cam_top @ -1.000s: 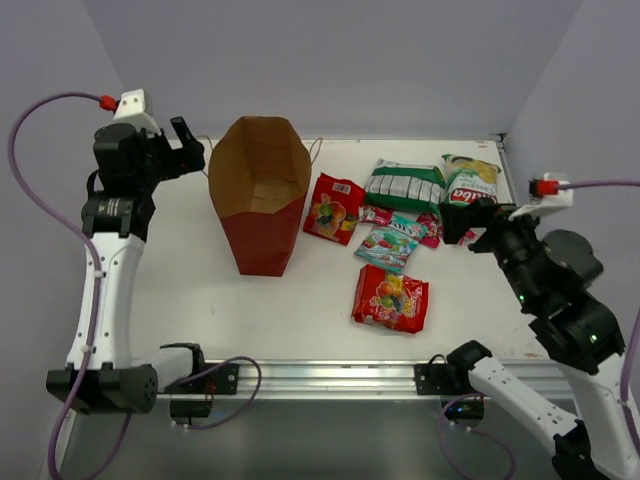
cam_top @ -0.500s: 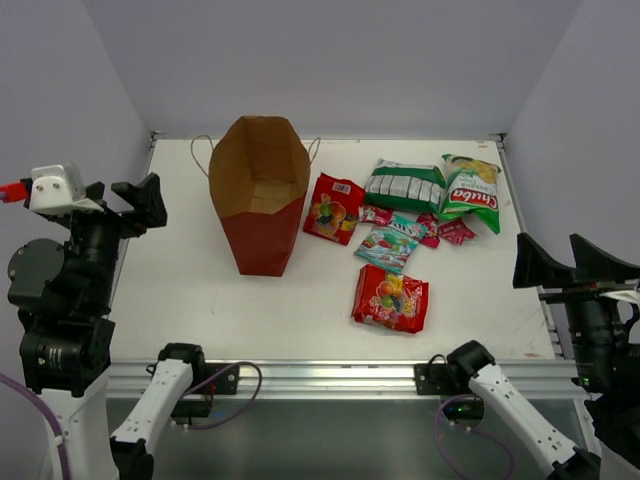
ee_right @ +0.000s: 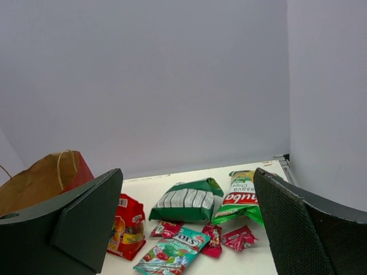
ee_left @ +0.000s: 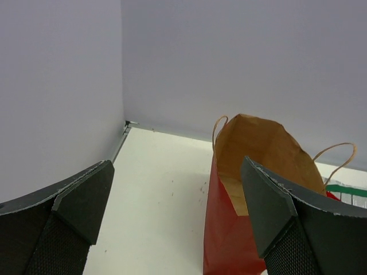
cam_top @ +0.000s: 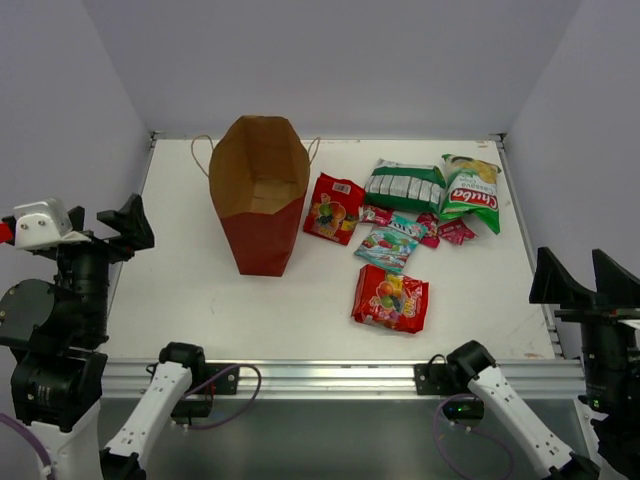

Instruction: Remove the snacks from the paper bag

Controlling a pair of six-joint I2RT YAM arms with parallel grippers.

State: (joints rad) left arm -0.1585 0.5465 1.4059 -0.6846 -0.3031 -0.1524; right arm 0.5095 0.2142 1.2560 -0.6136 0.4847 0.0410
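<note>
The paper bag (cam_top: pixel 258 200) stands upright and open at the table's middle left, and I see its tan inside and red outside. It also shows in the left wrist view (ee_left: pixel 252 195). The snacks lie on the table to its right: a red candy bag (cam_top: pixel 334 208), a green-white striped multipack (cam_top: pixel 404 186), a green chip bag (cam_top: pixel 470 192), a teal packet (cam_top: pixel 387 247), small red wrappers (cam_top: pixel 457 231) and a second red candy bag (cam_top: pixel 390 297). My left gripper (cam_top: pixel 103 225) is open and empty, left of the bag. My right gripper (cam_top: pixel 582 285) is open and empty, off the table's right edge.
The table's metal rail (cam_top: pixel 320 375) runs along the near edge. Grey walls close the back and both sides. The bag's twine handles (cam_top: pixel 203 150) stick out at its far rim. White table (cam_top: pixel 180 280) lies between my left gripper and the bag.
Both arms have drawn back toward the near edge: the left from the bag's left rim, the right from beside the chip bag. Bag and snacks have not moved.
</note>
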